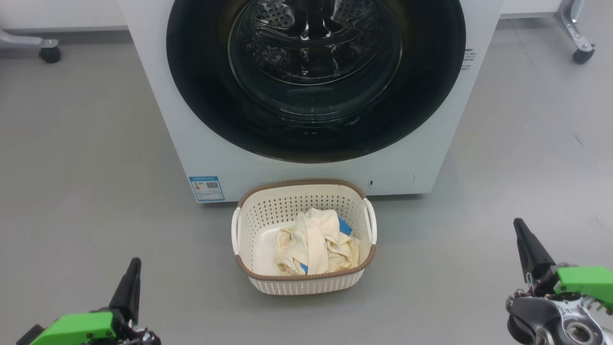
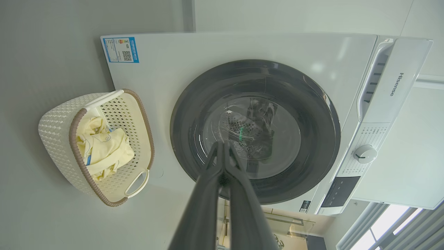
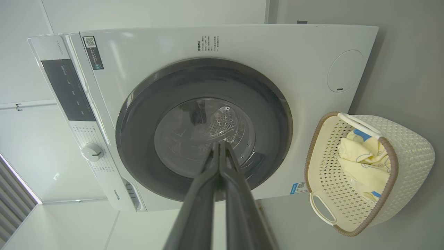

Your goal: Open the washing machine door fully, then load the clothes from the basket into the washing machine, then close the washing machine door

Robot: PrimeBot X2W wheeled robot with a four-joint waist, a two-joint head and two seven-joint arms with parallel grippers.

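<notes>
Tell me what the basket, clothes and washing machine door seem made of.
The basket: likely matte cream plastic, perforated walls, brown woven-look rim. The clothes: soft pale-yellow fabric, crumpled in folds. The washing machine door: glossy black ring, probably plastic, around a clear glass-like bowl showing reflections.

washing machine door (image 1: 316, 76) top cropped, energy sticker (image 1: 206, 188) print illegible

A cream basket (image 1: 306, 282) holding pale clothes (image 1: 313, 247) sits on the grey floor (image 1: 96, 158) before a white washing machine (image 1: 206, 148), its round black door (image 1: 316, 76) closed.
</notes>
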